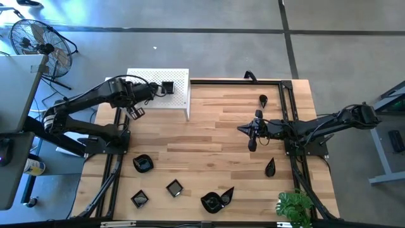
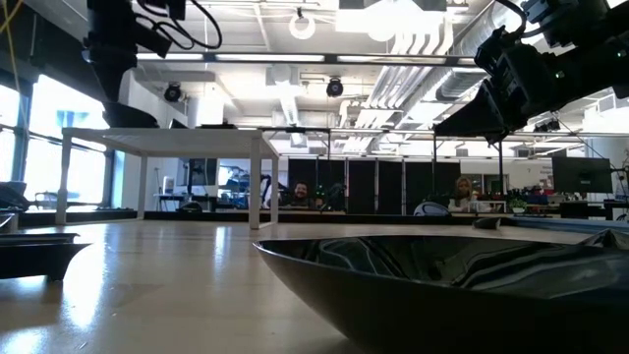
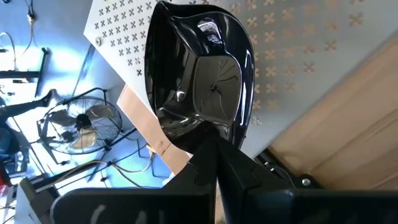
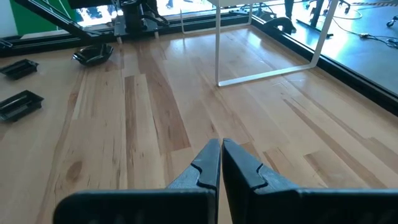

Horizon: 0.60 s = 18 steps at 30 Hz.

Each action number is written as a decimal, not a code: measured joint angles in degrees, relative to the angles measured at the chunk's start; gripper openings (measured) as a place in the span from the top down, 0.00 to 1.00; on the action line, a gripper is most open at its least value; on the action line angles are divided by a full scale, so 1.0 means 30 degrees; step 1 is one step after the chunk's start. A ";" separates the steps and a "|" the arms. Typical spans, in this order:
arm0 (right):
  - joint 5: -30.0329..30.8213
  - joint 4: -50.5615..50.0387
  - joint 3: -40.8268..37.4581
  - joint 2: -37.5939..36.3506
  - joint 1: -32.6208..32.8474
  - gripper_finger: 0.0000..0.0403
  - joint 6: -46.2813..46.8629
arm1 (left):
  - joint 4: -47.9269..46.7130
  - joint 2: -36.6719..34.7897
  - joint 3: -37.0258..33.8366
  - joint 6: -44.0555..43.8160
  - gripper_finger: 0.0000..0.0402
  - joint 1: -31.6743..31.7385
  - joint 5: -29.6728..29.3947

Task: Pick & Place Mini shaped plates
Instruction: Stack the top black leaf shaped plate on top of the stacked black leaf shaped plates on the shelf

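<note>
High view is showing the left gripper (image 1: 130, 98) pinching a curved mini plate (image 1: 168, 87) over the white perforated stand (image 1: 177, 101) at upper centre-left, while the right gripper (image 1: 243, 130) is hovering mid-right with fingers pressed together. Other plates are lying along the bottom, a teardrop plate (image 1: 270, 167) pointing its tip toward the top. Left wrist view is showing the held plate (image 3: 202, 78) tilted, hollow toward the camera. Right wrist view is showing bare wooden table (image 4: 155, 124) ahead.
</note>
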 joint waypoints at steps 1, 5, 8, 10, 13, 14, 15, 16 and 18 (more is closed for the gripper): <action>0.0000 0.0000 0.0000 0.0000 -0.0003 0.98 -0.0003 | 0.0044 0.0000 -0.0087 0.0006 1.00 -0.0005 0.0015; 0.0000 0.0000 0.0000 0.0000 -0.0002 0.98 -0.0002 | 0.0413 0.0000 -0.1185 -0.0035 1.00 0.0001 -0.0082; -0.0133 0.0000 0.0000 0.0000 -0.0003 0.98 0.0004 | 0.1069 0.0007 -0.1879 -0.0028 1.00 -0.0002 -0.0239; -0.0313 0.0000 0.0000 -0.0007 0.0004 0.98 0.0004 | 0.1138 0.0007 -0.1956 -0.0008 1.00 -0.0005 -0.0308; -0.0401 0.0000 0.0000 -0.0004 0.0000 0.98 0.0004 | 0.0962 0.0007 -0.1852 0.0315 1.00 -0.0005 -0.0817; -0.0393 0.0000 0.0000 0.0000 -0.0003 0.98 0.0004 | 0.0883 0.0007 -0.1729 0.0353 1.00 -0.0005 -0.0942; -0.0393 0.0000 0.0000 -0.0007 -0.0003 0.98 0.0004 | 0.0883 0.0007 -0.1603 0.0359 1.00 -0.0002 -0.1114; -0.0393 0.0000 0.0000 -0.0005 -0.0003 0.98 0.0004 | 0.0915 0.0007 -0.1457 0.0372 1.00 -0.0005 -0.1224; -0.0386 0.0000 0.0000 -0.0007 0.0004 0.98 0.0004 | 0.0891 0.0007 -0.1075 0.0410 1.00 -0.0005 -0.1508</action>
